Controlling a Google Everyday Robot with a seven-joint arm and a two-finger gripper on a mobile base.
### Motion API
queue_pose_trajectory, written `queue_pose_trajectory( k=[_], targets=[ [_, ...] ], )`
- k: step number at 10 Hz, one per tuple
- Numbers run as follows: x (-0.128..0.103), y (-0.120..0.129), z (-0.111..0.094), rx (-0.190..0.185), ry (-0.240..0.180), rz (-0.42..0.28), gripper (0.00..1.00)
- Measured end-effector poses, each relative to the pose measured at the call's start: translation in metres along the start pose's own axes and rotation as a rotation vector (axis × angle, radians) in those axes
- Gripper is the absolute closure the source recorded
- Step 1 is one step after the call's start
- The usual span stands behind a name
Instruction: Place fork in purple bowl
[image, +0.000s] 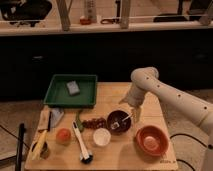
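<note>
The purple bowl (119, 121) stands on the wooden table right of centre, dark inside. The fork (123, 121), slim and pale, slants across the bowl, its lower end inside and its upper end rising toward the bowl's right rim. My gripper (134, 113) hangs from the white arm (165, 90) just above the bowl's right edge, at the fork's upper end. Whether it touches the fork does not show.
An orange-red bowl (151, 140) stands front right, a white cup (101, 136) front of the purple bowl. A white-handled brush (82, 142), grapes (93, 122), an orange fruit (63, 135) and a yellow-handled tool (39, 142) lie to the left. A green tray (55, 95) with a sponge (73, 88) sits at the back left.
</note>
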Motion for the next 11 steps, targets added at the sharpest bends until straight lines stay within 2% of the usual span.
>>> queue_pose_trajectory(
  k=[6, 11],
  targets=[
    [0.004, -0.011, -0.003, -0.001, -0.012, 0.003, 0.2],
    [0.004, -0.011, -0.003, -0.002, -0.013, 0.004, 0.2]
  ],
)
